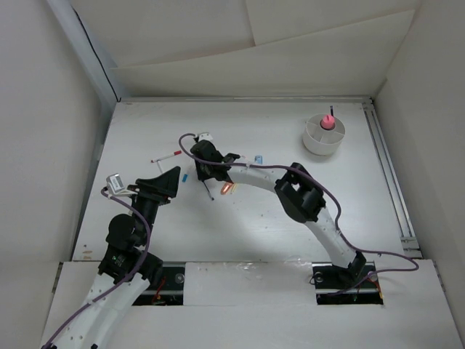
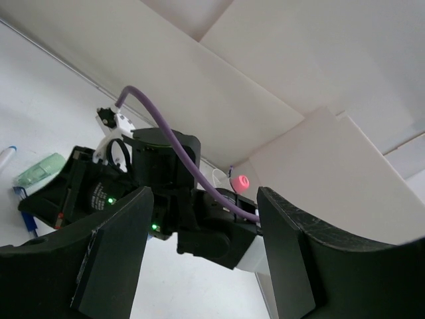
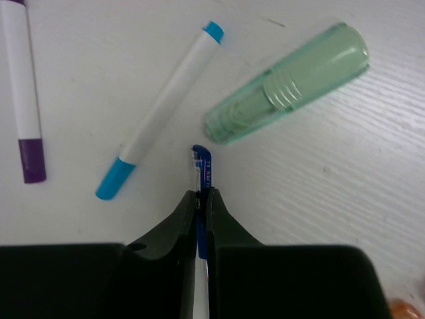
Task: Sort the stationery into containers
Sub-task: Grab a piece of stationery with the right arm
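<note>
Right gripper (image 3: 202, 201) clamps the thin blue pen (image 3: 202, 161) near one end, left gripper (image 2: 202, 266) gaping empty, so the pen could swivel loose when lifted.

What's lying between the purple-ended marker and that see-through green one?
A white marker with blue ends, seen in the right wrist view. The blue pen held by the right pincer pokes in too.

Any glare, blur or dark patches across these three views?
Top view: even soft light, faint shadows, the pink cap in the cup looks slightly overexposed. Left wrist view: left gripper dark against bright walls. Right wrist view: blue pen and green marker sharp, right gripper nearly black, orange blur in the bottom right corner.
</note>
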Controlling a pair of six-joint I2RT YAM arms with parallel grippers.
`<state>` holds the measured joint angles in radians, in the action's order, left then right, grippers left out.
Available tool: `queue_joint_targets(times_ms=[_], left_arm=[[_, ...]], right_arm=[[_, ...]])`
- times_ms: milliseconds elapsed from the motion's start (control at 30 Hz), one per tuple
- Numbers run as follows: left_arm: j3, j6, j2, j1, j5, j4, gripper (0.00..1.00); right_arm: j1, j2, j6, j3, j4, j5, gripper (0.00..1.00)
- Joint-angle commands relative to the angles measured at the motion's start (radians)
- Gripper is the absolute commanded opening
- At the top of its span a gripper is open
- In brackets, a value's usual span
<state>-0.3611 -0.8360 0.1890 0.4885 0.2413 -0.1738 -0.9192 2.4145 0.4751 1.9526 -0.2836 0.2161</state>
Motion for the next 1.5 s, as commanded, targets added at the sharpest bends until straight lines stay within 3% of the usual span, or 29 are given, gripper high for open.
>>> queue_joint_targets(times_ms=[0, 267, 333, 400, 433, 567, 1267, 1467], left_arm=[[0.01, 0.012, -0.013, -0.004, 0.006, -0.027, 0.6], [0.01, 0.012, 0.006, -0.004, 0.006, -0.036, 0.6], [0.01, 0.012, 0.006, -0.004, 0.006, -0.036, 0.6], [0.019, 0.012, 0.006, -0.004, 0.006, -0.046, 0.6], [0.019, 0.012, 0.006, -0.004, 0.006, -0.046, 0.6], [0.019, 0.021, 0.015, -0.004, 0.006, -0.046, 0.6], [0.028, 0.021, 0.015, -0.004, 0.015, -0.046, 0.6], [0.028, 0.031, 0.033, -0.004, 0.026, -0.046, 0.6]], right_arm=[[-0.013, -0.074, -0.001, -0.093, -0.032, 0.037, 0.0], [-0.013, -0.219, -0.046, -0.3, -0.046, 0.062, 0.01], [-0.013, -0.229, -0.046, -0.31, -0.046, 0.071, 0.1], [-0.013, -0.229, -0.046, -0.291, -0.058, 0.071, 0.31], [-0.013, -0.218, -0.056, -0.282, -0.071, 0.071, 0.36], [-0.013, -0.192, -0.076, -0.228, -0.095, 0.071, 0.43], [0.033, -0.068, -0.085, -0.095, -0.126, 0.049, 0.38], [0.033, -0.071, -0.085, -0.107, -0.117, 0.049, 0.08]])
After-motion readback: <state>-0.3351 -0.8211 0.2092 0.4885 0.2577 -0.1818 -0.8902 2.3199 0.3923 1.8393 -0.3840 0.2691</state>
